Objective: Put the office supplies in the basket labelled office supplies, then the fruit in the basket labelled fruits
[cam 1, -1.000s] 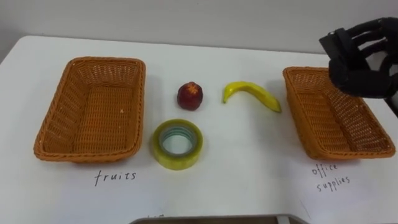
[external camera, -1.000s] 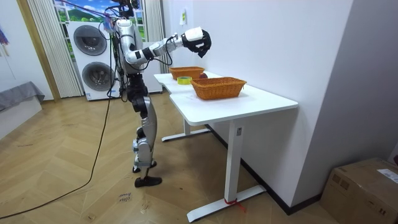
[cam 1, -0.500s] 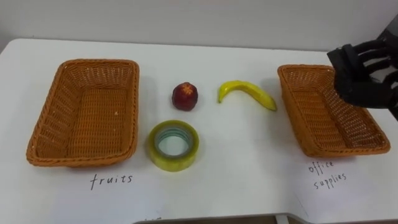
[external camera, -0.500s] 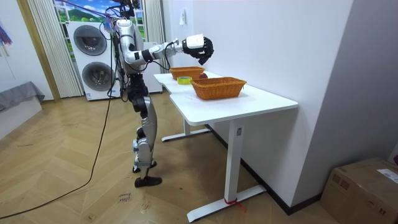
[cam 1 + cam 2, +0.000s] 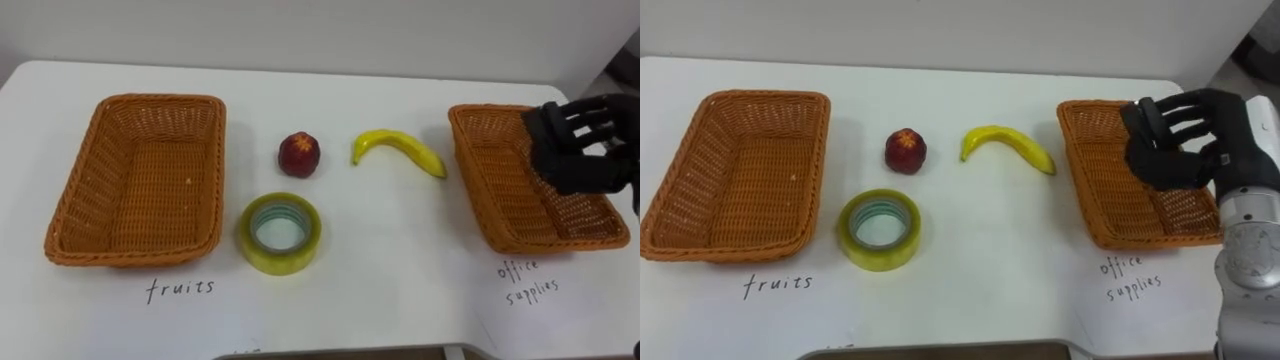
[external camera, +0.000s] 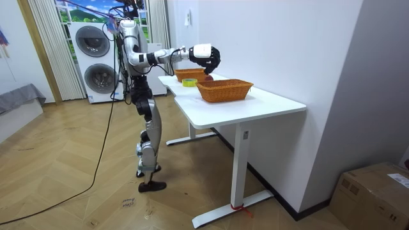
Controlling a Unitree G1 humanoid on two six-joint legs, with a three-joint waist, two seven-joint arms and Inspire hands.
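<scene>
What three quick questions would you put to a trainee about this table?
1. True or false: the banana lies in the left basket.
2. Which thing lies nearest the robot? A apple, B tape, C banana.
3. Over which basket is the right hand, and does it hold anything?

Key: 1 false, it lies between the baskets. 2 B. 3 the right basket; the hand is nearly closed and holds a small dark thing.
</scene>
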